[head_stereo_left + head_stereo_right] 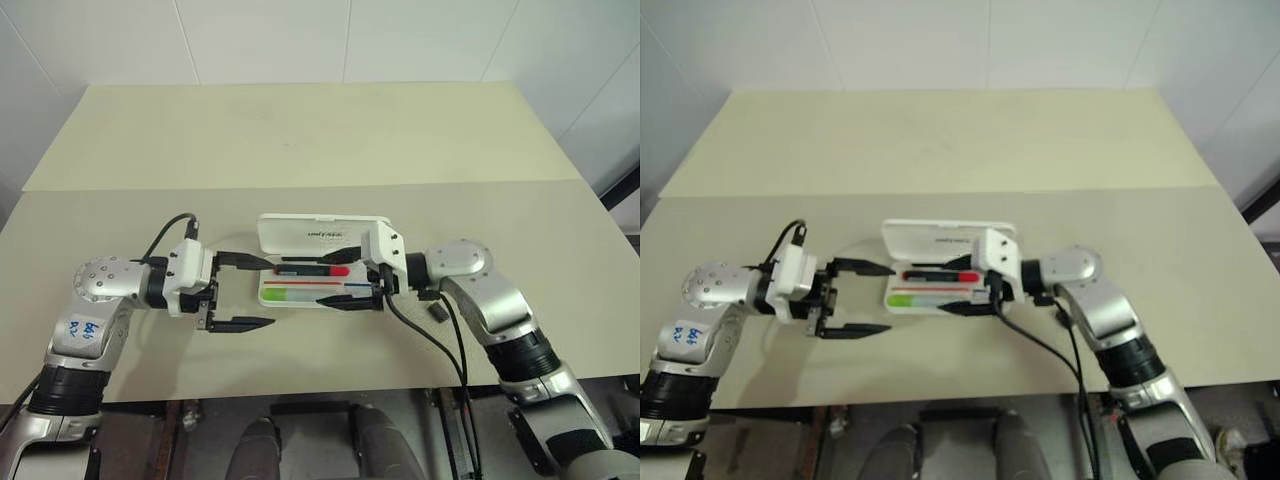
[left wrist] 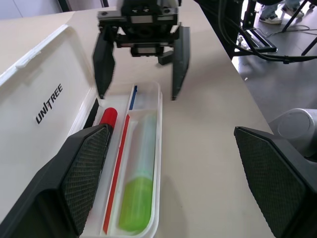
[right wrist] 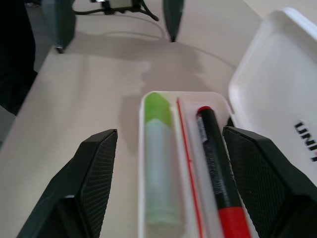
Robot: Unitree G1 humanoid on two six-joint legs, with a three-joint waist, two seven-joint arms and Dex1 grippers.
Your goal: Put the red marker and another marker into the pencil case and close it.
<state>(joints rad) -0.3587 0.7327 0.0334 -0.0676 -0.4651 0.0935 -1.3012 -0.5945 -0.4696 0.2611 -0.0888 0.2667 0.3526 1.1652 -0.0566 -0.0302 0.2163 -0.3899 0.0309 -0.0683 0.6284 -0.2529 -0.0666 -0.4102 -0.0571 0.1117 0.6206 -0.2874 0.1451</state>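
Black ribbed hands (image 1: 353,280) flank glossy white pencil case (image 1: 320,238), probably plastic

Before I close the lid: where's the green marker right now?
The green marker lies in the open case's near compartment, a thin divider apart from the red marker, with the right gripper open over the case's right end.
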